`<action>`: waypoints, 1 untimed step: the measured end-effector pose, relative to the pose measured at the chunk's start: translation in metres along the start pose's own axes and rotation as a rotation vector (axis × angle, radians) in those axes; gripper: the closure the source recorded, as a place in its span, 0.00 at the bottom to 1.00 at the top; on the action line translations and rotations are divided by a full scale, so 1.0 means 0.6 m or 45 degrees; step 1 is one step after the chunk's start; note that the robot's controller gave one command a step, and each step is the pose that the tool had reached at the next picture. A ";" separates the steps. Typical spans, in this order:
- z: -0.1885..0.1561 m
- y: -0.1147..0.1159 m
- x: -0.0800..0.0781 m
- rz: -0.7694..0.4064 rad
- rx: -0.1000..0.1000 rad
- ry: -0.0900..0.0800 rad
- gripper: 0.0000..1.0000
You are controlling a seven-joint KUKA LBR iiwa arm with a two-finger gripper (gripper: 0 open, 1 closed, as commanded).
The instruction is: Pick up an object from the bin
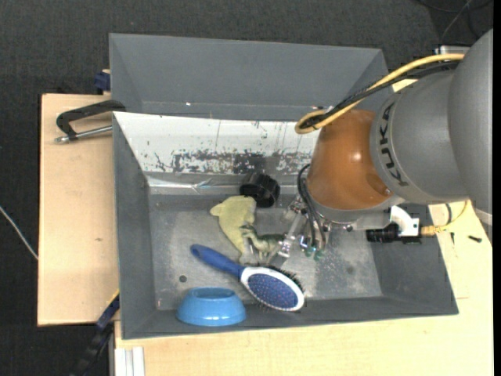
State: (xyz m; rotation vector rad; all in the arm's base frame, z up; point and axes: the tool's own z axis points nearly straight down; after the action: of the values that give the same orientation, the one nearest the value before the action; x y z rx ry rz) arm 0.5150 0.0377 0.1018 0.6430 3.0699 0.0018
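Saw the gripper (pixel 304 240) low in the middle of the bin (pixel 133 210), just right of the yellow rag (pixel 235 218). Could not tell if open or shut. Might have pinched only the floppy rag's edge and let it slip, or bumped the blue brush (pixel 258 282) nearby. Counted one rag, one brush, one blue bowl (pixel 211 307), one black round thing (pixel 260 188).

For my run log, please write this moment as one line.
gripper: over bin floor, right of centre | nearest: yellow cloth, blue brush | also: black round thing, blue bowl | grasp: none visible
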 end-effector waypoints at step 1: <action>-0.025 0.079 0.069 0.178 -0.008 -0.009 0.00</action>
State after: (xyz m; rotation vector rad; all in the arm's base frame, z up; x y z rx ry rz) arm 0.4959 0.0975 0.1166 0.8535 3.0098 0.0093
